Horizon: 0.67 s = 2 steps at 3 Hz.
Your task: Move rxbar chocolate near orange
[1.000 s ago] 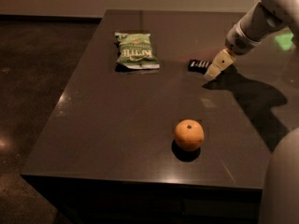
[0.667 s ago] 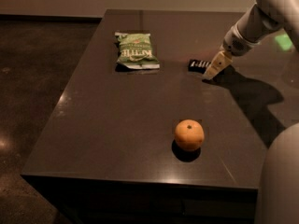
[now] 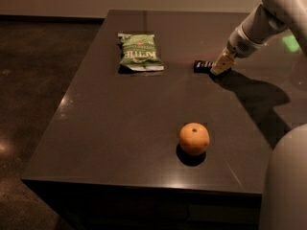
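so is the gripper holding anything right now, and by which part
Cannot tell. The gripper sits at one end of the rxbar chocolate, which lies on the table.

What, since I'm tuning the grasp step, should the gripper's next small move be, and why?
Probably secure a hold on the rxbar chocolate: the gripper is at one end of the bar, and the bar lies flat on the table, well apart from the orange near the front edge.
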Each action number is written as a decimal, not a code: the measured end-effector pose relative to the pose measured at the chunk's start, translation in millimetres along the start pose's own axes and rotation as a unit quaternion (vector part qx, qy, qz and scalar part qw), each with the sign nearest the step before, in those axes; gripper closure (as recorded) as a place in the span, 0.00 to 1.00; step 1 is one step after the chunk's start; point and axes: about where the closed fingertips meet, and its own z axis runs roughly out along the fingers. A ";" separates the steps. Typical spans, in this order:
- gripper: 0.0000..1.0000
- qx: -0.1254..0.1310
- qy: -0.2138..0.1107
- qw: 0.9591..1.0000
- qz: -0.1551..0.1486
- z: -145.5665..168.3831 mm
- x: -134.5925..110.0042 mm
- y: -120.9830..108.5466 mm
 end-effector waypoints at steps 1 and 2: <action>0.90 -0.006 -0.005 1.000 -0.003 -6.8 2.9 8.4; 1.00 -0.009 -0.009 1.000 -0.006 -22.2 9.7 23.0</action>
